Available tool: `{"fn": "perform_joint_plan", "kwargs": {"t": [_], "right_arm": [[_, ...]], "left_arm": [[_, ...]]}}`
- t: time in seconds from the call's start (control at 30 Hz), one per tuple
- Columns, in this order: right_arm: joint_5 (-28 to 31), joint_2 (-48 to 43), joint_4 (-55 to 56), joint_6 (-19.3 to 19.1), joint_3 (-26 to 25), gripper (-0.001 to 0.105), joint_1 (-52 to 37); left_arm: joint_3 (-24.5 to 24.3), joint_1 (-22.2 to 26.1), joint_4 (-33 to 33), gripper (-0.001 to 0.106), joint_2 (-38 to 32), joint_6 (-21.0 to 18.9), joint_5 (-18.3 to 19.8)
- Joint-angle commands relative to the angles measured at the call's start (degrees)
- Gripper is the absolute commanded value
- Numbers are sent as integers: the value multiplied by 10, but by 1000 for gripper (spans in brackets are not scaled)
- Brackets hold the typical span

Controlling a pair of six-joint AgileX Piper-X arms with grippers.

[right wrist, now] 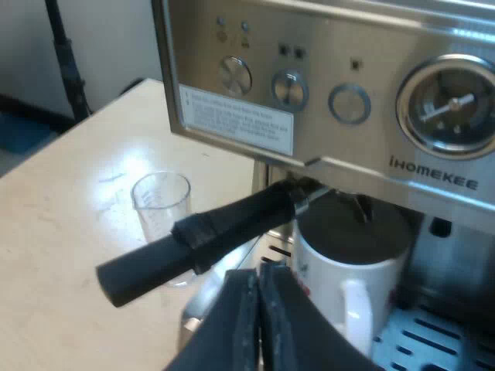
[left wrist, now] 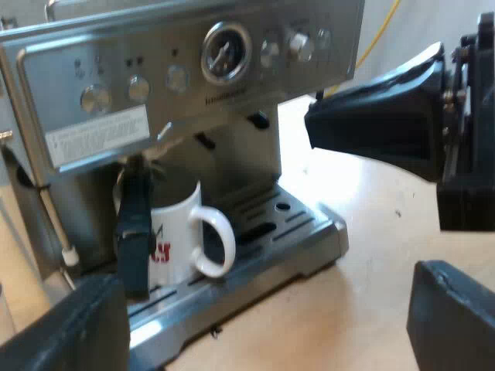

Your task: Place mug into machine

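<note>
One mug (right wrist: 329,267) on the drip tray (right wrist: 425,340), just beyond right gripper (right wrist: 259,309).

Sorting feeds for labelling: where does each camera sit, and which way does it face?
Left wrist view: on the left arm, before the brushed-steel espresso machine, facing the white ceramic mug on its drip tray; open left claw frames it.
Right wrist view: on the right arm, close, looking down over the dark round holder handle at the mug; shut right claw near.
Shared: machine, mug, handle.
</note>
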Motion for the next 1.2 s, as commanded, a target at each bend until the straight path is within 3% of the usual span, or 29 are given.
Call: {"fn": "perform_joint_plan", "kwargs": {"t": [0.03,0.63,0.77,0.83,0.9,0.97,1.2], "right_arm": [[-29,7,-13,-7,-7,0,-15],[-54,62,-60,-12,-23,0,-62],[-72,68,-62,-11,-26,0,-84],[-82,71,-68,-11,-28,0,-88],[-82,77,-68,-12,-33,0,-92],[-80,82,-77,-16,-37,0,-97],[-82,119,-85,-38,-73,0,-108]], "left_arm": [[5,-3,-33,74,-1,4,-5],[12,10,-135,74,134,10,5],[12,68,-140,74,147,10,48],[12,101,-156,74,153,13,101],[13,143,-176,74,162,29,179],[13,170,-180,74,171,33,216],[13,195,-173,74,180,58,241]]}}
